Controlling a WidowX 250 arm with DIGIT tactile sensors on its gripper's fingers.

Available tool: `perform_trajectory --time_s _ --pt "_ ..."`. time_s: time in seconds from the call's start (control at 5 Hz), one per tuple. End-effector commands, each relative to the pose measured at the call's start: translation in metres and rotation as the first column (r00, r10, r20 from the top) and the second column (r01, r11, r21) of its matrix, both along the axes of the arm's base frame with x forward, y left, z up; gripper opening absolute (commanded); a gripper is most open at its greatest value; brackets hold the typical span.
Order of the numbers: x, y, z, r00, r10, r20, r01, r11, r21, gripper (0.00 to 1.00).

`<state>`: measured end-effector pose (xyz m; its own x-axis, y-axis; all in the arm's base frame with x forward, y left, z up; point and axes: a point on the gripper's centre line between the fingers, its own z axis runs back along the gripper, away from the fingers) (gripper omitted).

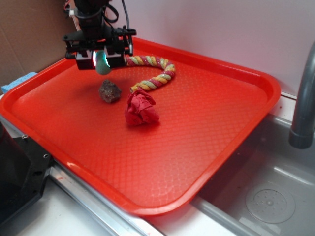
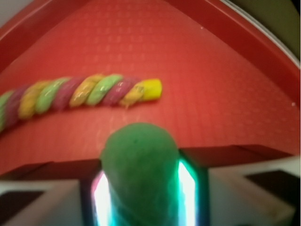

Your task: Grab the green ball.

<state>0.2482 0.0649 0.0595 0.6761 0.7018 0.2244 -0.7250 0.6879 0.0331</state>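
The green ball (image 1: 103,63) is pinched between the two fingers of my gripper (image 1: 101,59), which is shut on it and holds it just above the far left part of the red tray (image 1: 206,147). In the wrist view the ball (image 2: 139,160) fills the gap of the gripper (image 2: 141,172), with lit pads (image 2: 187,188) pressing both its sides. A red, yellow and green braided rope (image 1: 156,73) curls on the tray right of the gripper, and the same rope (image 2: 84,93) lies ahead of the ball. Whether rope and ball are joined is hidden.
A lumpy brown rock (image 1: 110,91) sits on the tray just in front of the gripper, and a wrinkly red paper wad (image 1: 141,109) lies to its right. A steel sink (image 1: 266,196) with a grey faucet (image 1: 302,98) is at right. A blue sponge (image 1: 17,81) lies left of the tray.
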Motion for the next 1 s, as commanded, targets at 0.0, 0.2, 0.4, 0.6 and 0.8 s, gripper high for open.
perform_trajectory --time_s 0.0,0.2,0.4,0.6,0.8 --pt "-0.026 -0.029 0.087 0.926 -0.377 -0.018 0.374 0.922 -0.101 0.00" --pt "-0.041 -0.048 0.113 0.862 -0.507 -0.014 0.498 0.851 -0.164 0.00" --pt "-0.060 -0.055 0.133 0.831 -0.556 0.023 0.551 0.816 -0.173 0.00" --pt "-0.080 -0.057 0.145 0.814 -0.578 0.062 0.579 0.797 -0.170 0.00" --pt "-0.077 -0.052 0.139 0.839 -0.544 0.029 0.541 0.825 -0.160 0.00"
